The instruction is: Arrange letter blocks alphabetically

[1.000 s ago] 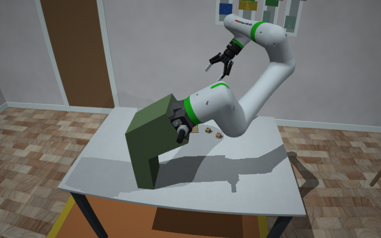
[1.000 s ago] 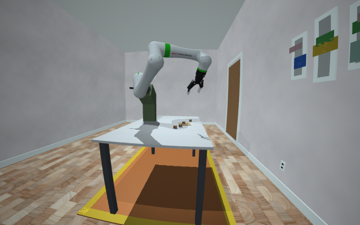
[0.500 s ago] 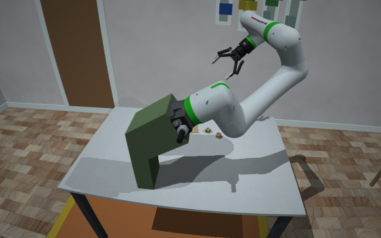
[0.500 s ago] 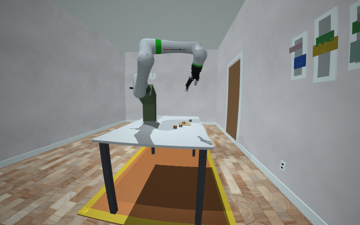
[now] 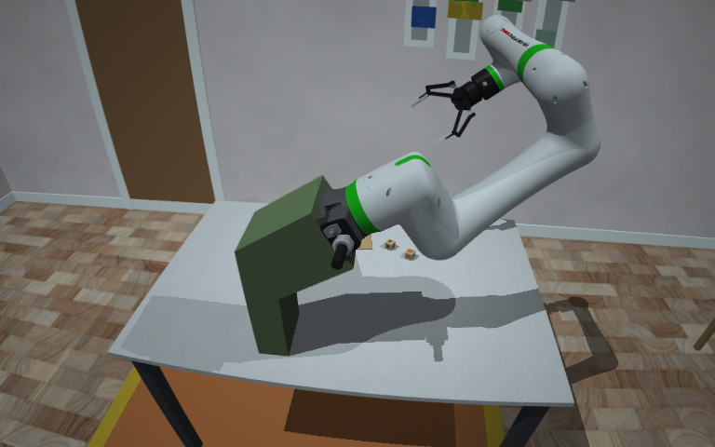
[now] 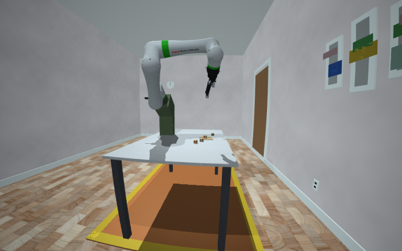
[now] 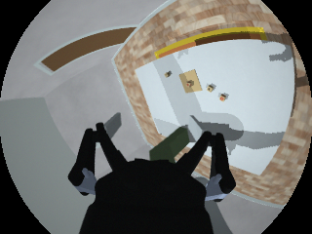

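The hand hangs high above the desk, fingers spread wide apart with nothing between them. Down on the desk sits the tan mat with one block on it. Another block lies just beyond its far edge, and two blocks lie off its near side, close together.
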### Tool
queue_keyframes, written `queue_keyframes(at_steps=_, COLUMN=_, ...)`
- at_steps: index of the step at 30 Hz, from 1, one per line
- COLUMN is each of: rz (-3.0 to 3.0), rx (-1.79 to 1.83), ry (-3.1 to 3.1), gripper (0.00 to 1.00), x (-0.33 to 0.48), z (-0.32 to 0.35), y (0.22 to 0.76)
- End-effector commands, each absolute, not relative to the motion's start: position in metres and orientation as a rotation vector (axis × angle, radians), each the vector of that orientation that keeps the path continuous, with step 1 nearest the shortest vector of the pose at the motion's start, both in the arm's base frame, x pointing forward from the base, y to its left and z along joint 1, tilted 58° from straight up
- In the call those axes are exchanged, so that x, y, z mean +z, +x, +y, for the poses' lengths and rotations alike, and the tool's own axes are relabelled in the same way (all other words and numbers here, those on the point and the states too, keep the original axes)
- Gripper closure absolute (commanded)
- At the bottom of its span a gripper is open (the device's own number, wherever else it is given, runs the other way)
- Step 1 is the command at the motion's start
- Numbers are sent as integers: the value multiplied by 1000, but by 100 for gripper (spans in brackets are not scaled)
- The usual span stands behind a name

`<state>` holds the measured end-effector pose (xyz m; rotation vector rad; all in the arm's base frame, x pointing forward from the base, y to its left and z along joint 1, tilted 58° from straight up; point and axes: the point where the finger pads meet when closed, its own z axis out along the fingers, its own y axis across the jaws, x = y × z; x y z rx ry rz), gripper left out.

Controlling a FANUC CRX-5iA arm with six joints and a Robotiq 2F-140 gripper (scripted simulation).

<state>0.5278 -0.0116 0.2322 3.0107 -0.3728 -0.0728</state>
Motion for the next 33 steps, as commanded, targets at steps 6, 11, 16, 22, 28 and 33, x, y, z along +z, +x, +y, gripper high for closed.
queue_keyframes(at_steps=6, rz=-224, rx=-49, ry=3073, gripper=0, x=249, z=-14, y=506)
queue_keyframes(at_steps=11, rz=-338, rx=-70, ry=3026, gripper=0, x=237, z=-21, y=510)
queue_keyframes(at_steps=16, rz=-510, rx=-92, ry=2946, gripper=0, x=218, z=-33, y=514)
queue_keyframes(at_steps=22, rz=-695, rx=-104, ry=2836, gripper=0, x=197, z=-46, y=518)
queue_keyframes(at_steps=28, rz=-865, rx=-101, ry=2714, gripper=0, x=176, z=-59, y=522)
queue_keyframes(at_steps=33, rz=-986, rx=-89, ry=2614, gripper=0, x=160, z=-70, y=524)
